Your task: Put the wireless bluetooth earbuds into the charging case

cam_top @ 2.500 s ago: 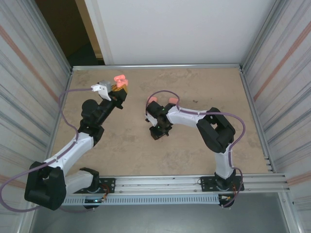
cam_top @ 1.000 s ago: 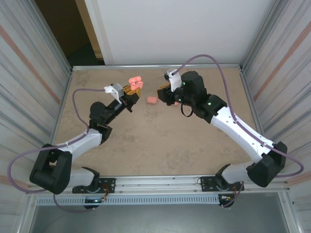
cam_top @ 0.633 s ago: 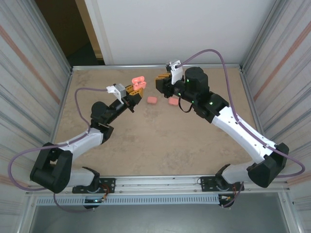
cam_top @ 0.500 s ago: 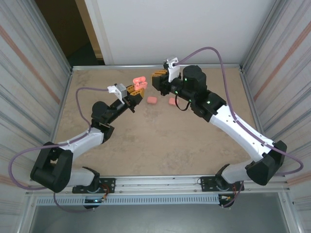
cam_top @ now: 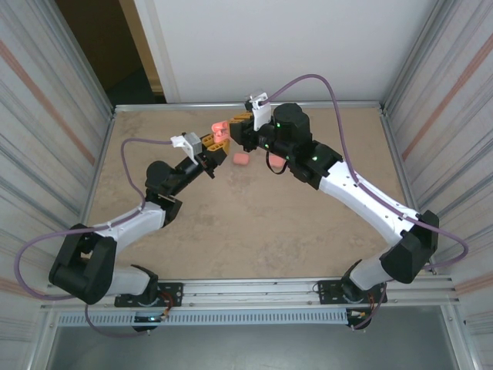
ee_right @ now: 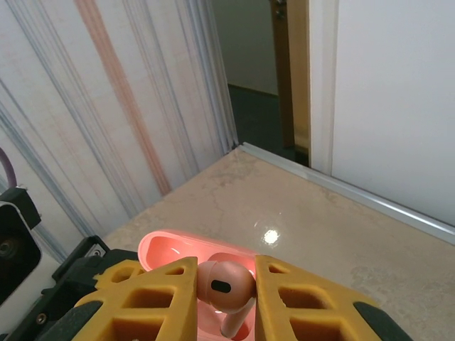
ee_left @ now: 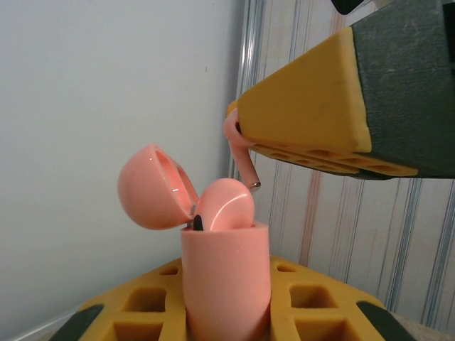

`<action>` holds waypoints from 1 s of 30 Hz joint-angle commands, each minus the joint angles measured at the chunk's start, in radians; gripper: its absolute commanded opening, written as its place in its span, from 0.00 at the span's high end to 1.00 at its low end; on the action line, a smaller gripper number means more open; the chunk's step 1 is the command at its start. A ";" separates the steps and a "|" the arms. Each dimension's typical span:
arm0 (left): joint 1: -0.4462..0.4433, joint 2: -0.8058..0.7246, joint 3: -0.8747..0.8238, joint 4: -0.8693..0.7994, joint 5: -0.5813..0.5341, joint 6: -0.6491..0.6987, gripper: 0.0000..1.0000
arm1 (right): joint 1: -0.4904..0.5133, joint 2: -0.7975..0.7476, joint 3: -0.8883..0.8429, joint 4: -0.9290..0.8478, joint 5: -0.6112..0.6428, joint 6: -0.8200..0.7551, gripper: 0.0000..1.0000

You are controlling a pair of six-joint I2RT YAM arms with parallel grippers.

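Above the beige tabletop (cam_top: pixel 254 231), the left gripper (cam_top: pixel 216 139) clamps the open charging case (ee_left: pixel 226 277) upright at upper centre so the right gripper (cam_top: pixel 239 127), pinching an earbud (ee_right: pixel 220 288) stem-down, can seat it.

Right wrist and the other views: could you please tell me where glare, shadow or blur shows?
Right wrist view: a small bright glare spot on the table, the earbud sharp. Left wrist view: soft highlights on the open charging case, edges crisp. Top external view: even light, faint shadows.
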State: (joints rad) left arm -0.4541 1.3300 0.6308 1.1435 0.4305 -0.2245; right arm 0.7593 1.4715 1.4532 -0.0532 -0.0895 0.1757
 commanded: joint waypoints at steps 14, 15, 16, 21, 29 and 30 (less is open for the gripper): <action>-0.012 0.006 0.027 0.070 0.021 -0.001 1.00 | 0.006 0.021 0.007 -0.006 0.008 0.039 0.77; -0.012 0.007 0.027 0.070 0.021 -0.002 1.00 | 0.005 0.022 0.005 -0.008 0.004 0.041 0.77; -0.011 0.007 0.026 0.069 0.021 -0.003 1.00 | 0.004 0.022 0.005 -0.009 0.002 0.042 0.77; -0.012 0.008 0.027 0.074 0.019 -0.005 1.00 | 0.006 0.018 -0.007 -0.022 0.001 0.054 0.76; -0.011 0.007 0.021 0.094 0.016 -0.013 1.00 | 0.005 0.009 -0.037 -0.038 0.011 0.062 0.77; -0.012 0.006 0.021 0.094 0.015 -0.013 1.00 | 0.005 0.009 -0.037 -0.041 0.008 0.066 0.76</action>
State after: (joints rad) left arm -0.4603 1.3369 0.6319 1.1648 0.4397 -0.2325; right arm 0.7601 1.4876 1.4319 -0.0616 -0.0830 0.2100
